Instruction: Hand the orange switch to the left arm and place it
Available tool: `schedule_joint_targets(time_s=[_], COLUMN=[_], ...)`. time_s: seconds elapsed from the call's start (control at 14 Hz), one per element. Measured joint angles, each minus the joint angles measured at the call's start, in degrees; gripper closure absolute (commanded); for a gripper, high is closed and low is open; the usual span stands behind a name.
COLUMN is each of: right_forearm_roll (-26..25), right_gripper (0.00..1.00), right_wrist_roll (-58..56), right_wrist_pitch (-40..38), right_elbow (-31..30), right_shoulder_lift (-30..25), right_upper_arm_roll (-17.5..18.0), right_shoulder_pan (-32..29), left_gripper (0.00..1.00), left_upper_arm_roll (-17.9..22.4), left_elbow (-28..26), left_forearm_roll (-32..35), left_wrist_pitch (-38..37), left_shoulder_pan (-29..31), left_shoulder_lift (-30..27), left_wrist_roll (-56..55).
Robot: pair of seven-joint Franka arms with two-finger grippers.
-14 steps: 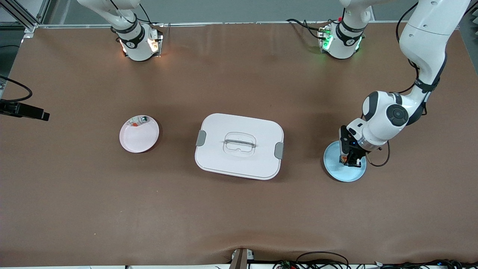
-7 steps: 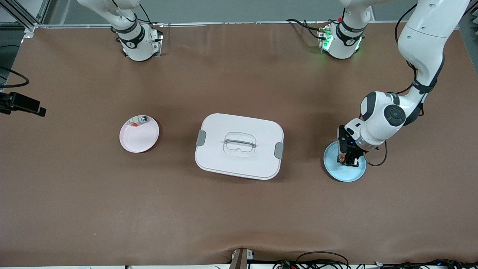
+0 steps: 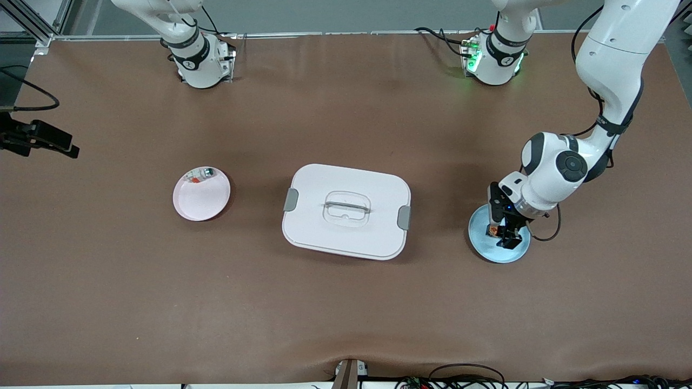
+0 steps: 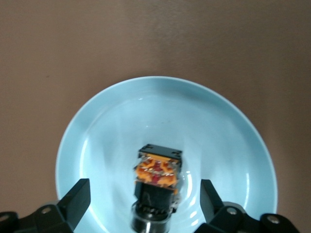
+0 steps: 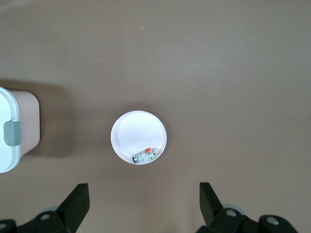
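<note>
The orange switch (image 4: 156, 177), a small black block with an orange face, sits on the pale blue plate (image 4: 97, 126) at the left arm's end of the table. My left gripper (image 4: 144, 194) is low over that plate and open, with a finger on each side of the switch and a gap to both. In the front view the switch (image 3: 493, 231) shows beside the left gripper (image 3: 505, 236) on the blue plate (image 3: 500, 254). My right gripper (image 5: 143, 208) is open and empty, high over the table near the pink plate (image 5: 138, 133). The white box (image 3: 324, 186) stands mid-table.
The pink plate (image 3: 203, 200) holds a small silvery part with green and red bits (image 3: 200, 175). The box's edge and a grey latch show in the right wrist view (image 5: 10, 133). A black part with a cable (image 3: 38, 138) hangs at the right arm's end.
My left gripper has opened wider over the blue plate, and the switch now shows beside its fingers. The black part at the right arm's end moved a little.
</note>
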Motion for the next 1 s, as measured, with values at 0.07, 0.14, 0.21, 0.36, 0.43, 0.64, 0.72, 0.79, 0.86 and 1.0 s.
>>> schedule_joint_targets(time_s=[0.07,0.14,0.21,0.36,0.43,0.64,0.72,0.79,0.86,1.0], right_forearm_roll=[0.00,0.00,0.01,0.01,0.01,0.14,0.27,0.35,0.40,0.43], right_gripper=[0.00,0.00,0.00,0.00,0.00,0.00,0.00,0.00,0.00,0.00], right_wrist_roll=[-0.11,-0.18,-0.21,-0.25,-0.26,-0.30,-0.32,-0.51,-0.82,-1.47], right_wrist_pitch=[1.33,2.43,3.47,5.37,6.16,7.23,7.33,7.35,7.36,7.37], right_elbow=[-2.47,-4.76,-6.94,-11.01,-12.87,-16.22,-16.58,-16.75,-16.86,-16.91], right_shoulder_lift=[-1.54,-3.04,-4.46,-7.15,-8.35,-10.81,-11.23,-11.53,-11.77,-12.03], right_upper_arm_roll=[0.00,0.00,0.01,0.03,0.04,0.11,0.12,0.12,0.13,0.13], right_shoulder_pan=[0.00,0.00,0.00,0.01,0.01,0.02,0.02,0.03,0.03,0.03], left_gripper=[0.00,0.00,0.00,0.00,0.00,0.00,0.00,0.00,0.00,0.00], left_upper_arm_roll=[0.00,0.00,-0.01,-0.27,-0.83,-2.52,-2.60,-2.59,-2.59,-2.59], left_elbow=[0.34,0.68,1.24,3.58,5.42,12.50,14.84,17.15,19.54,24.70], left_forearm_roll=[0.00,0.00,0.00,-0.01,-0.03,-2.76,-3.39,-3.62,-3.75,-3.93], left_wrist_pitch=[-0.26,-1.13,-2.91,-9.86,-14.11,-29.06,-34.03,-38.87,-43.76,-52.29], left_shoulder_pan=[0.08,0.16,0.21,0.24,0.29,0.27,0.28,0.31,0.32,0.32], left_shoulder_lift=[-0.32,-0.84,-1.65,-4.04,-5.31,-9.83,-11.80,-13.77,-15.49,-17.56], left_wrist_roll=[-1.47,-3.66,-6.54,-12.99,-15.77,-25.40,-29.00,-32.56,-36.31,-43.57])
